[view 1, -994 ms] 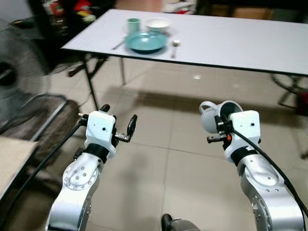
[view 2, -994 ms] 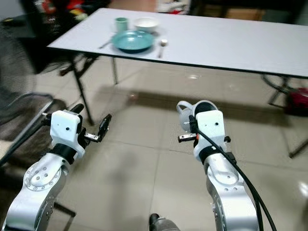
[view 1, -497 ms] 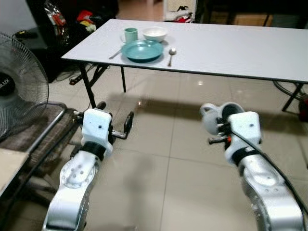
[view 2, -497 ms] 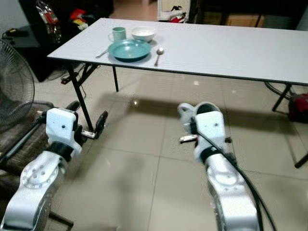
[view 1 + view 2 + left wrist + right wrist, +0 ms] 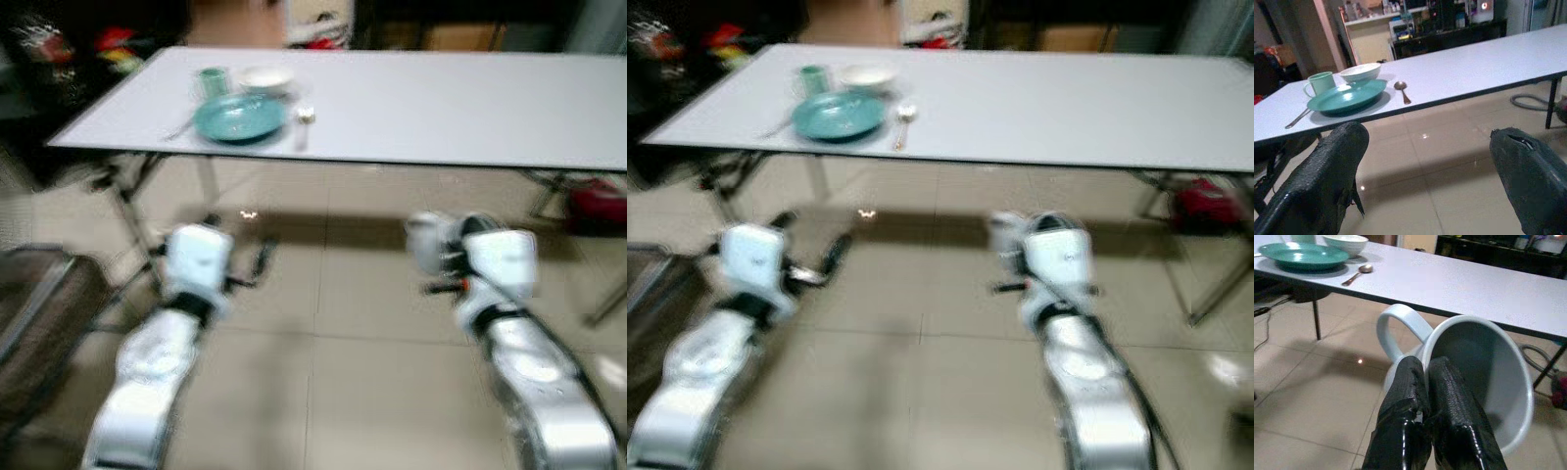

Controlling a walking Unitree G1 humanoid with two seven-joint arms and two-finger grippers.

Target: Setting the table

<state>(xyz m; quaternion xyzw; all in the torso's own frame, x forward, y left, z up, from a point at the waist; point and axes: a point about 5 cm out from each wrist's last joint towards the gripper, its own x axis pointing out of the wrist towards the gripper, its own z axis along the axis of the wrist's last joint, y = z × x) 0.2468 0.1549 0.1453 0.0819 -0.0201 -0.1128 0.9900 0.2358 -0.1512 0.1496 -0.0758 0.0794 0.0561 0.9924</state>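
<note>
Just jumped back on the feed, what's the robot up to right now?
It stands on the tiled floor facing a long white table, carrying a pale mug in its right pincer, whose fingers are pinched on the mug's rim. The left pincer is open and holds nothing. One place is laid at the table's left end: a teal plate, white bowl, green cup, spoon and another utensil. The head views are blurred.
</note>
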